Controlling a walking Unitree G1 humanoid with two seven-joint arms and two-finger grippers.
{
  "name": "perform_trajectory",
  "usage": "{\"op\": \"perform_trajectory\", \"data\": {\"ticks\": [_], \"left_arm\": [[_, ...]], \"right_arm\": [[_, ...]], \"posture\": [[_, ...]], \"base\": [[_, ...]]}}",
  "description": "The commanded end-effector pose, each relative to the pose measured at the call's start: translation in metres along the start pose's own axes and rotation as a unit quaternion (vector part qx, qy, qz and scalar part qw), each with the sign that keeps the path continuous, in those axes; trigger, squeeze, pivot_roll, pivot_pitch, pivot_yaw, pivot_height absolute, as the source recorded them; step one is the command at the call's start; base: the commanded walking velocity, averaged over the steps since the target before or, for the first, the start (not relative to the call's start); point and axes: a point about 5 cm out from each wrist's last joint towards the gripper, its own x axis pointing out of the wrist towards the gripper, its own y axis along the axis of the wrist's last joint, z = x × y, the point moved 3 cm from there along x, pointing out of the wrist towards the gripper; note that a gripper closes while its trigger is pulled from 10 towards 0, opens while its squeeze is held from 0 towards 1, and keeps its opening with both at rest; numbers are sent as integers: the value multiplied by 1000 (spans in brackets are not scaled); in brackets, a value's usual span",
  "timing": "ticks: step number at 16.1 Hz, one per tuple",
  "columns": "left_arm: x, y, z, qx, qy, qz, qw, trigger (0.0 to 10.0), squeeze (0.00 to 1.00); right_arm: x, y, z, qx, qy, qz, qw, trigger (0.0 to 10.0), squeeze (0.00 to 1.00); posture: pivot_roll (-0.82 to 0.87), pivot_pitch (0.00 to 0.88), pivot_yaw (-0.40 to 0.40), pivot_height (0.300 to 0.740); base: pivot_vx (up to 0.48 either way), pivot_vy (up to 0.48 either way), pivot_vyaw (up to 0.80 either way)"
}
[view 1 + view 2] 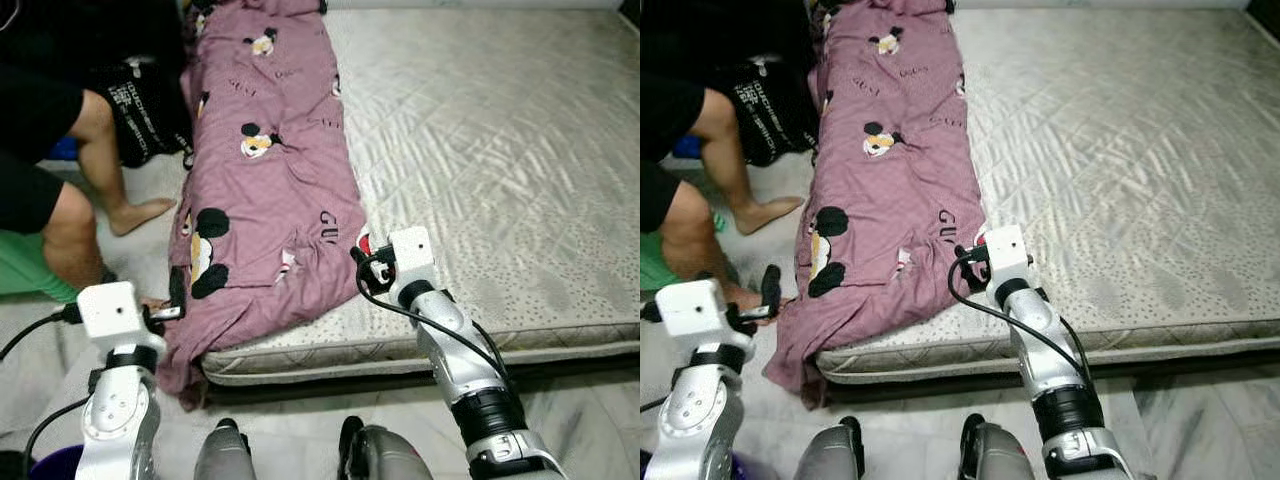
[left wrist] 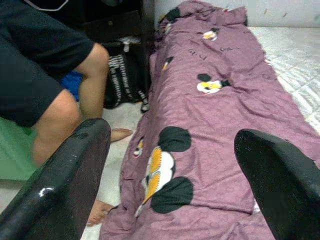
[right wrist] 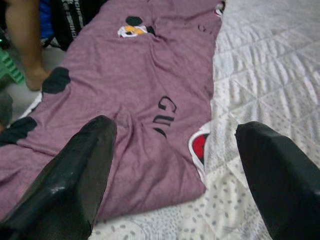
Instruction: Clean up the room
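Observation:
A purple cartoon-mouse blanket (image 1: 265, 180) lies in a long strip along the left edge of a bare quilted mattress (image 1: 500, 150), and its near corner hangs over the side to the floor. My right gripper (image 1: 366, 262) hovers low over the blanket's near right corner, by the "GU" lettering (image 3: 167, 107). It is open, with the fingers (image 3: 75, 175) spread over the cloth. My left gripper (image 1: 766, 298) is off the mattress, beside the hanging left edge. It is open too, pointing along the blanket (image 2: 210, 130) with nothing between its fingers.
A person sits at the left, one bare foot (image 1: 140, 212) close to the blanket's edge. A black bag (image 1: 145, 110) stands behind the person and something green (image 1: 20, 265) sits at the far left. The mattress lies low on pale floor tiles (image 1: 590, 420).

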Motion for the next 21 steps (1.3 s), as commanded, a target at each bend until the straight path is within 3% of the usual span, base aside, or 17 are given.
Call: {"op": "perform_trajectory", "data": {"ticks": [1, 6, 17, 21], "left_arm": [[0, -3, 2, 5, -4, -9, 1000, 10000, 0], [5, -3, 3, 4, -8, -9, 1000, 10000, 0], [8, -2, -1, 4, 14, -5, 1000, 10000, 0], [9, -4, -8, -1, 35, -11, 999, 10000, 0]], "right_arm": [[-1, -1, 3, 4, -8, -4, 1000, 10000, 0], [1, 2, 3, -1, -7, 1, 1000, 10000, 0], [2, 6, 3, -1, 1, 7, 1000, 10000, 0], [3, 7, -1, -7, 12, 9, 1000, 10000, 0]], "posture": [[89, 206, -32, 740], [90, 193, -32, 740], [87, 189, -39, 612], [86, 192, -40, 612]], "base": [[0, 0, 0], [0, 0, 0], [0, 0, 0], [0, 0, 0]]}}
